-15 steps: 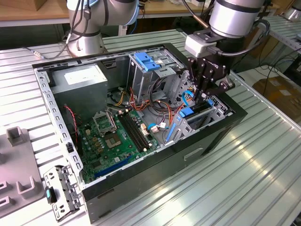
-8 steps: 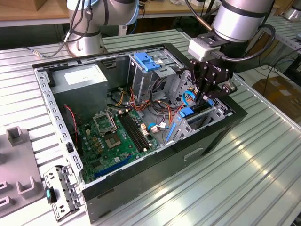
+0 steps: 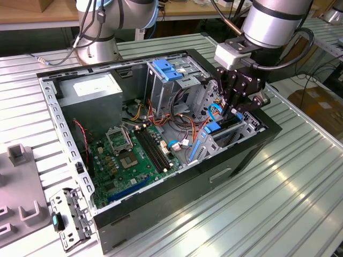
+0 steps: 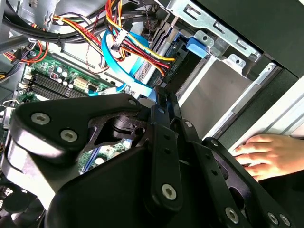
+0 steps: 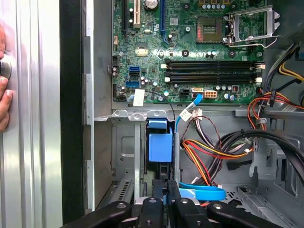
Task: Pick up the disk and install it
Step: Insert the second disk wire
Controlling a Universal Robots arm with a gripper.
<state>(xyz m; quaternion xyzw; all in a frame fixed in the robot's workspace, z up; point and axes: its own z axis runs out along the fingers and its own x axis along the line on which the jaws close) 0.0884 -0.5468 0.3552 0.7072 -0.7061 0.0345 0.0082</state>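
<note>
Standing on edge in the drive bay (image 3: 247,130) of the PC case (image 3: 177,203), the disk (image 3: 226,124) is seen w/ gripper (image 3: 233,108) fingers closed on its top edge, apparently grasping it.

A hand (image 4: 273,154) is rested on the table beside the case.

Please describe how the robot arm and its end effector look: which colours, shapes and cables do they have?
The arm is a thick silver-grey cylinder with a black cable looping beside it. A light grey box sits at the wrist. The end effector is matte black, built of bolted linkage bars with slim fingers.
</note>
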